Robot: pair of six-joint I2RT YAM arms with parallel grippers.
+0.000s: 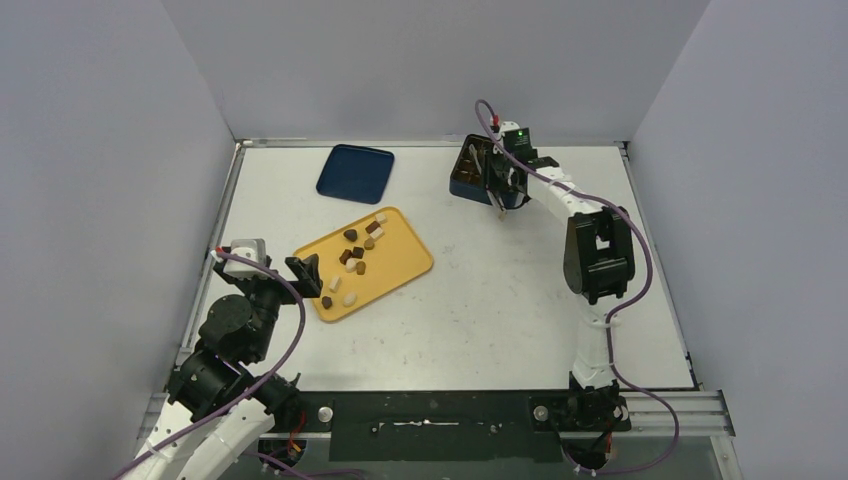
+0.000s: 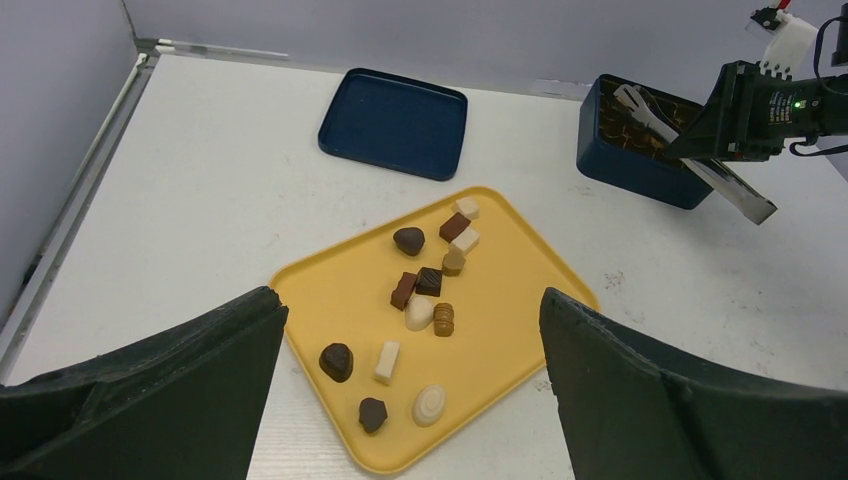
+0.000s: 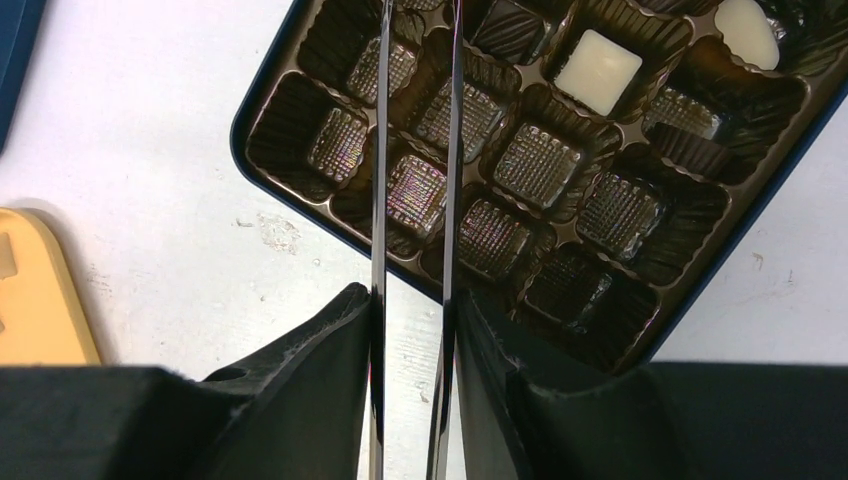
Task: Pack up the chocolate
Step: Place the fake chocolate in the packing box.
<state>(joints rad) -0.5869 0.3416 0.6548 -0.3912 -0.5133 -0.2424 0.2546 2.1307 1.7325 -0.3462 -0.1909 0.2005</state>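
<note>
The tray (image 2: 520, 270) is lying just ahead of the left claw (image 1: 308, 272), chocolate (image 2: 430, 282) scattered on it, the lid (image 2: 393, 122) sitting beyond. The box (image 3: 290, 110) is resting under the tongs (image 3: 380, 150) in the right claw (image 3: 413, 300), two pieces (image 3: 598, 70) sitting in compartments to their right.

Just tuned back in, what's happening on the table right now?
The right gripper is clamped on a pair of metal tongs, held over the dark blue box. Most of the box's cells are empty, and the right wrist view shows two white pieces already seated. The left gripper hangs open at the near end of the yellow tray, holding nothing. About a dozen chocolates lie loose on that tray. The box lid lies off to the side.
</note>
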